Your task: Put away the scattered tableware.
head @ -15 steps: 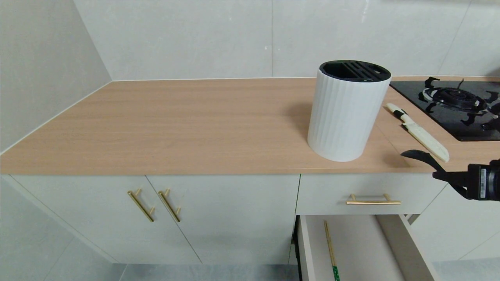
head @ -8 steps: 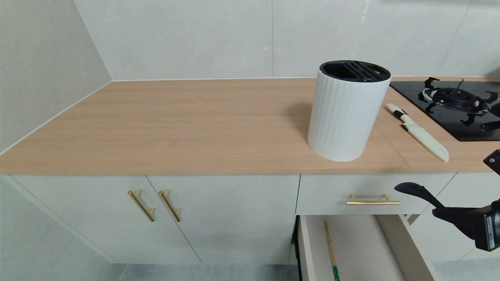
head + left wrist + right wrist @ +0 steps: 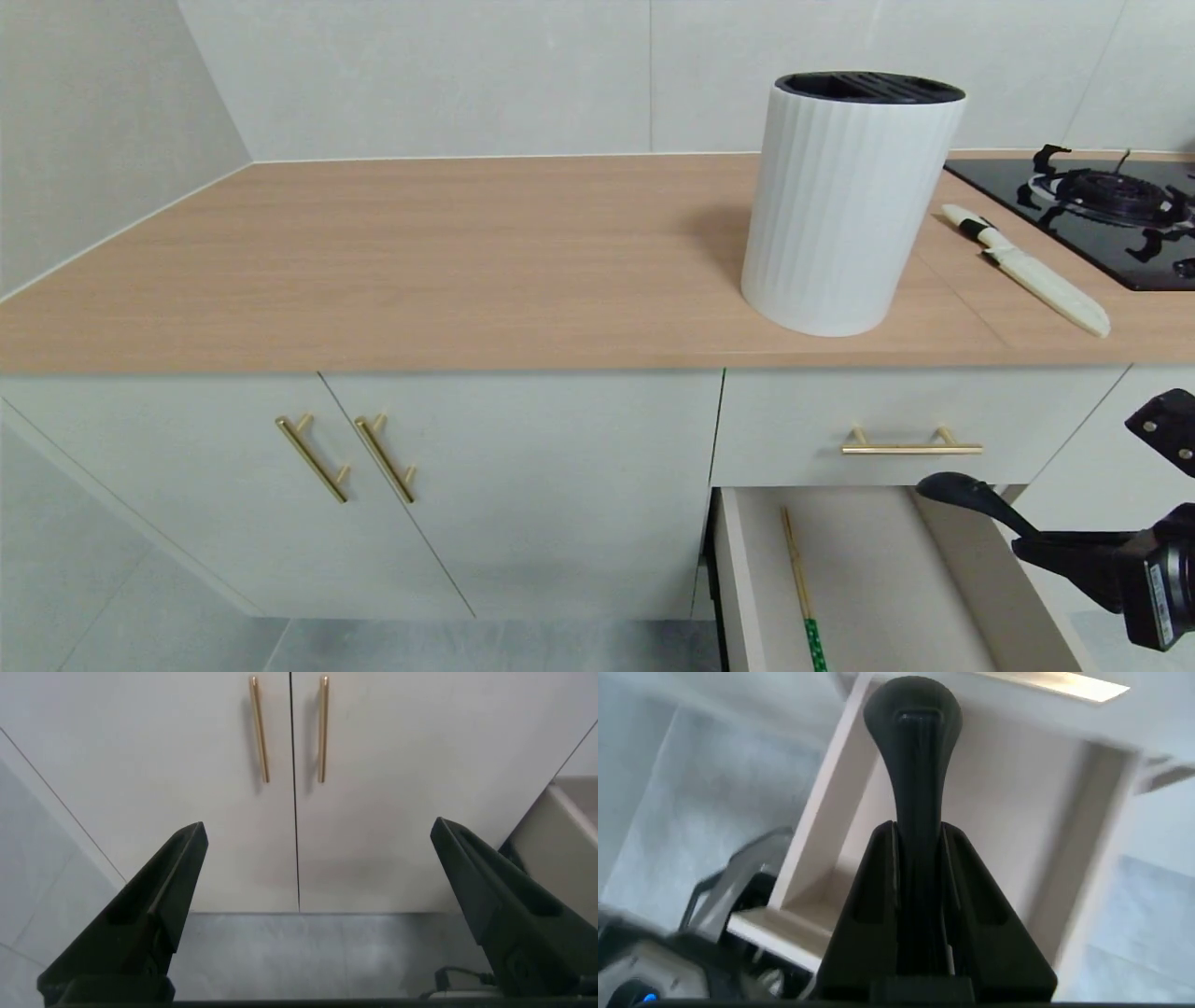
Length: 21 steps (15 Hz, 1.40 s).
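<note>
Chopsticks (image 3: 799,581) in open drawer (image 3: 887,588), black spoon (image 3: 969,497) seemingly in right gripper (image 3: 917,849)

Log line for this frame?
right gripper shut on black spoon; above open white drawer; left gripper open; cream knife on wooden counter

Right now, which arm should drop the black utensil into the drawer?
The right. Its claw is shut on the black utensil, right by the open drawer. The left claw is open and empty, facing the cabinet doors.
</note>
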### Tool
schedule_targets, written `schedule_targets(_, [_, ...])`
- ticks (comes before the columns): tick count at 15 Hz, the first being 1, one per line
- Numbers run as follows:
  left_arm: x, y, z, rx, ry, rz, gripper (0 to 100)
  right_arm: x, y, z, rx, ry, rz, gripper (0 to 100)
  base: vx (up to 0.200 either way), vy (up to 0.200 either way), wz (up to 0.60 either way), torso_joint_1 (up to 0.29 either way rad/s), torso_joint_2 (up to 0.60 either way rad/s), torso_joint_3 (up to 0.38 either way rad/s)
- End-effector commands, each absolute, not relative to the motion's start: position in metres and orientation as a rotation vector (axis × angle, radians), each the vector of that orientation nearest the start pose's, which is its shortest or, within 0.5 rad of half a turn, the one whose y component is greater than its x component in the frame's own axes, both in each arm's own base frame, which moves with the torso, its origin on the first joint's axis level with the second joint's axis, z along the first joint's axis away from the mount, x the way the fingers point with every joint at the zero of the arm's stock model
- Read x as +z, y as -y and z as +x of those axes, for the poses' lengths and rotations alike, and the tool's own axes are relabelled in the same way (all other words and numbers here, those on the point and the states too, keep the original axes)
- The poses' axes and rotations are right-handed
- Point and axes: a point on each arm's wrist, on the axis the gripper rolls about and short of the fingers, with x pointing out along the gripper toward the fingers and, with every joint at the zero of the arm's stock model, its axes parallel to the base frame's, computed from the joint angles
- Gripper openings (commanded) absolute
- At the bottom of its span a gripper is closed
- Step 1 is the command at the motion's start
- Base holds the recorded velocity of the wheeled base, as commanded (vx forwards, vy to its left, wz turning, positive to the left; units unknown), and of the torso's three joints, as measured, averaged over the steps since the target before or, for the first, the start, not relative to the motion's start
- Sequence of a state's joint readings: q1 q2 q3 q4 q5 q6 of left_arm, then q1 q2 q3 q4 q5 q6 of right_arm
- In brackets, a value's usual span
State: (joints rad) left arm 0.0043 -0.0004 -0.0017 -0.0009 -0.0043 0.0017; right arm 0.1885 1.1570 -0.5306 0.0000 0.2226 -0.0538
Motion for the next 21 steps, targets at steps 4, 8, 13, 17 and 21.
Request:
schedule_targets(4, [0.076,0.0,-0.023,0.0,0.002,0.002,100,0.161,-0.034,0.151,0.428,-0.682,-0.068,0,0.0,0.0,0.0,-0.206,0.47,0.261])
schedule_targets(8, [0.076,0.0,-0.023,0.0,0.002,0.002,100,0.152,-0.036,0.159,0.427,-0.738,-0.069,0,0.0,0.0,0.0,-0.189,0.46,0.266])
schedule_targets(13, [0.076,0.0,-0.023,0.0,0.002,0.002,100,0.133,-0.037,0.175,0.413,-0.774,-0.064,0,0.0,0.0,0.0,-0.108,0.29,0.164])
schedule_targets(17, [0.076,0.0,-0.023,0.0,0.002,0.002,100,0.127,-0.038,0.181,0.411,-0.786,-0.064,0,0.0,0.0,0.0,0.0,0.0,0.0])
schedule_targets(21, [0.076,0.0,-0.023,0.0,0.002,0.002,100,0.115,-0.04,0.194,0.385,-0.803,-0.071,0,0.0,0.0,0.0,0.0,0.0,0.0])
